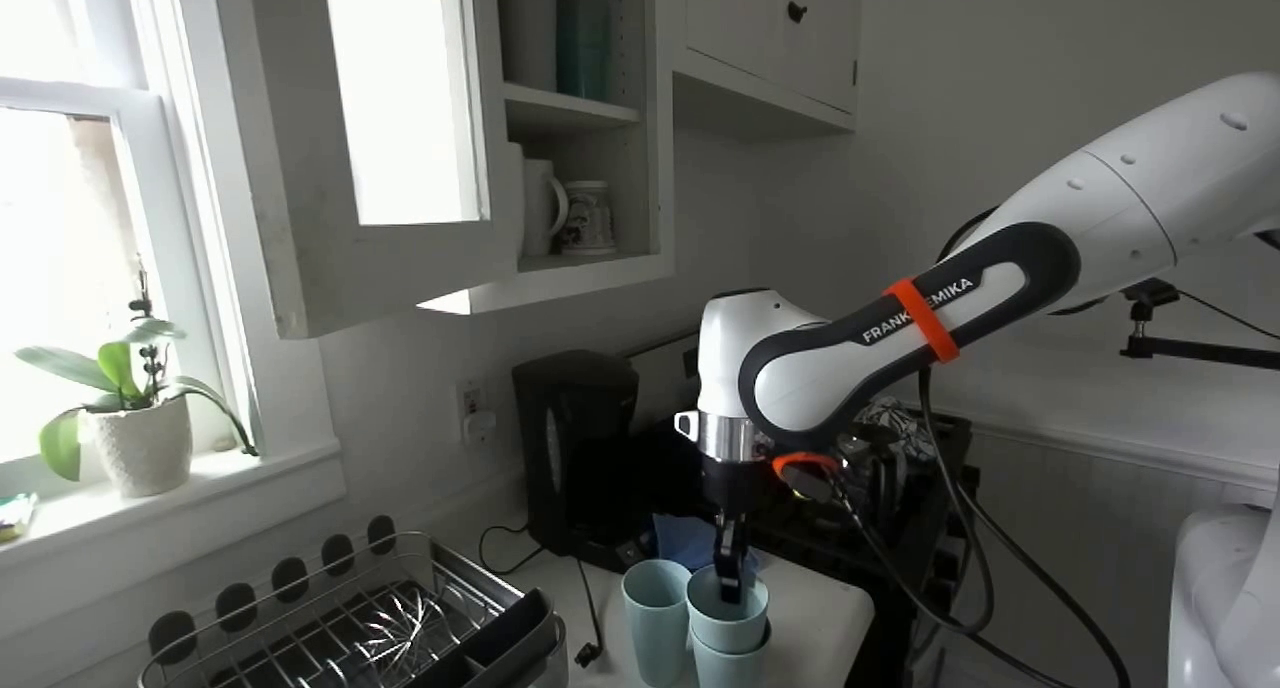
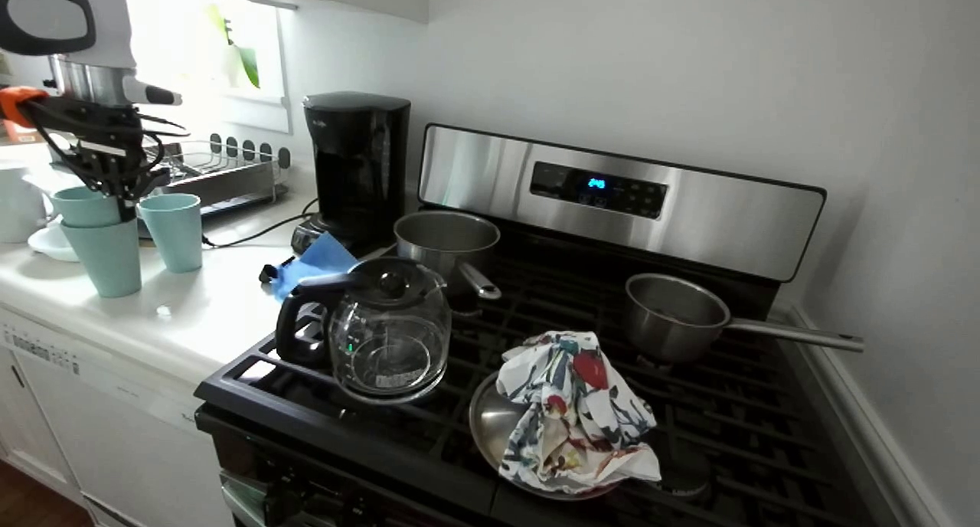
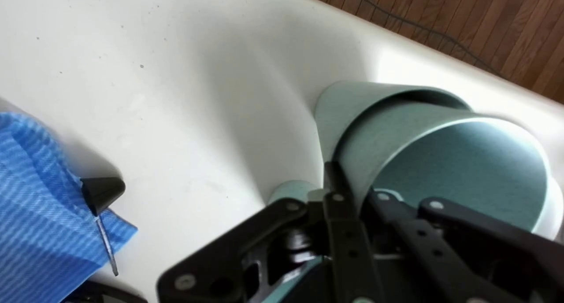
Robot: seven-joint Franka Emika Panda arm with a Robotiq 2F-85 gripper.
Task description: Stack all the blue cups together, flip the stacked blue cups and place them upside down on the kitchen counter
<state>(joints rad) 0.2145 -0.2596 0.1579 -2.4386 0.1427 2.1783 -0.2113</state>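
1. Right over the cups, the gripper point(image 1: 731, 590) points down with its jaws clenched on the wall of the upper blue cup point(image 1: 725, 632): one side inside the mouth, the other outside, plain to see in the wrist view.
2. That upper blue cup is mouth up, its bottom part down inside the lower blue cup point(image 2: 111, 266), the rest rising above that rim.
3. The lower blue cup is upright on the white kitchen counter point(image 2: 207, 312), toward the near edge, past which I can see wooden floor point(image 3: 418, 21).
4. Just beside the pair stands a third blue cup point(image 2: 174, 236), upright and on its own; in an exterior view it is to their right and slightly farther back. Whether it touches them I can't quite make out.
5. On the far side, beyond the cups, is a dish rack point(image 2: 230, 194), with a black coffee maker point(image 2: 360, 159) to the right of it.
6. A blue cloth point(image 2: 318, 263) lies in front of the coffee maker, between the cups and the stove point(image 2: 490, 178).
7. The stove, over on the right, carries a glass carafe point(image 2: 390, 343) near its left corner, two steel saucepans point(image 2: 670, 339) farther back, and a flowered cloth point(image 2: 574, 435) heaped on a round steel pan point(image 2: 488, 420).
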